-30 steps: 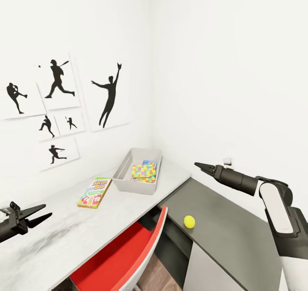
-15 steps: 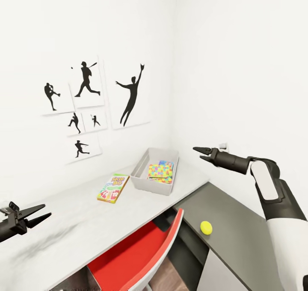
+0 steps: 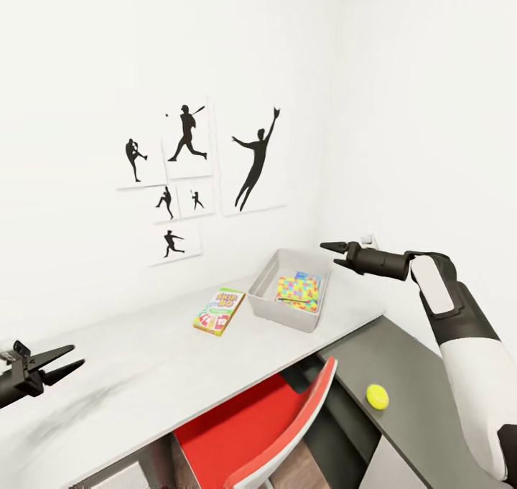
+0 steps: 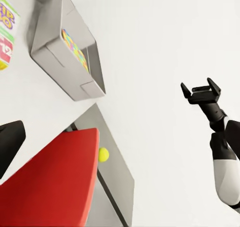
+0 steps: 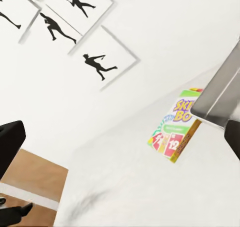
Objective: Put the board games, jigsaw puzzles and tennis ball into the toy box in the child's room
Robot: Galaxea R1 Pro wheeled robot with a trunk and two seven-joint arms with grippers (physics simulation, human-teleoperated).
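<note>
Some toys are in, some still out
The toy box [image 3: 314, 322] holds puzzles; Skip-Bo [image 3: 219, 311] and ball [image 3: 377, 396] wait; both grippers, left [image 3: 59, 363] and right [image 3: 334, 253], open and empty

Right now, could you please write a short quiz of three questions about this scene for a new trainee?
1. True or false: the tennis ball lies on the white table.
2. Which toy lies flat on the table beside the toy box? A) the Skip-Bo game B) a teddy bear C) a toy car
3. Fill in: the colourful slab inside the toy box is a jigsaw ____.

Key:
1. False; it rests on the lower dark grey cabinet.
2. A.
3. Puzzle.

Bonus note: the left gripper and the right gripper both hover with jaws open, holding nothing.
</note>
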